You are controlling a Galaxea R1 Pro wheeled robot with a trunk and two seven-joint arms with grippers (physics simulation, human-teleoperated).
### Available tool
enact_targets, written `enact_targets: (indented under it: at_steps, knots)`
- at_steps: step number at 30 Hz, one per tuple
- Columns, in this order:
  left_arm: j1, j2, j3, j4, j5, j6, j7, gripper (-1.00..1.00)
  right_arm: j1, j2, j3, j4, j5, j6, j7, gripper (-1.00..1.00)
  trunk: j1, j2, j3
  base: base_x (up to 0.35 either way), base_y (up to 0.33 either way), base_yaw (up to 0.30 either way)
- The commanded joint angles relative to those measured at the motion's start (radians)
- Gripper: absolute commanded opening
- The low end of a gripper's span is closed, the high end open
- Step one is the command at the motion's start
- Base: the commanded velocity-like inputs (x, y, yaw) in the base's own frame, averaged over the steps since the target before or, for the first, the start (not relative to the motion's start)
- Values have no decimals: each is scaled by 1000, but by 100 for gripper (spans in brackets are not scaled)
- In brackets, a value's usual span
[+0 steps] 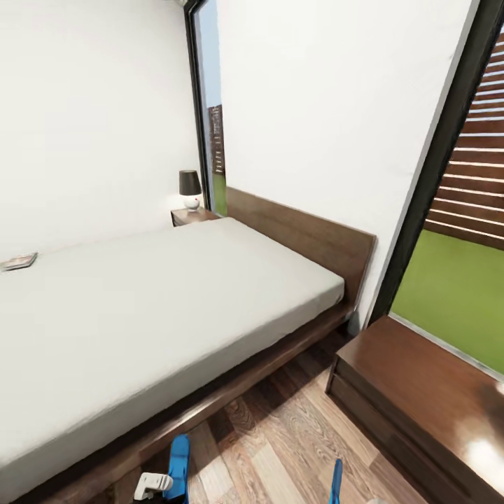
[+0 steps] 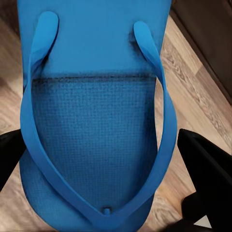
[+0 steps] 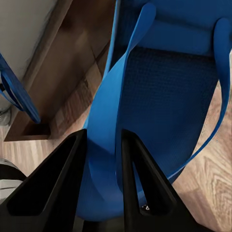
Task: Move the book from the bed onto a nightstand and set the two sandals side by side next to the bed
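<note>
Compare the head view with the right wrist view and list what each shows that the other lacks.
Head view alone: the book lying near the far edge of the bed's grey mattress, a nightstand with a lamp, the windows. Right wrist view alone: the right claw with its fingers closed on the edge of a blue sandal. Both share blue sandals, the bed's dark frame and the wood-plank floor.

Bright blue sandals [image 2: 96, 121]; grey bed [image 1: 140, 308].

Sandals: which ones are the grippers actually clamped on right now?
Both. The sandal in the right wrist view: the right gripper pinches its edge. The other sandal is held across its width by the left gripper.
</note>
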Motion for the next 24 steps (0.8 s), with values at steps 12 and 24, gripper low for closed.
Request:
enact_targets:
  at_steps: [12,24]
  knots:
    - [-1,0,2,2,2,-2,-5,-100,0,0,8,0,-10,3,4,-100,0,0,-1,0,0,285]
    - [-1,0,2,2,2,-2,-5,-100,0,-1,7,0,-10,3,4,-100,0,0,-1,0,0,285]
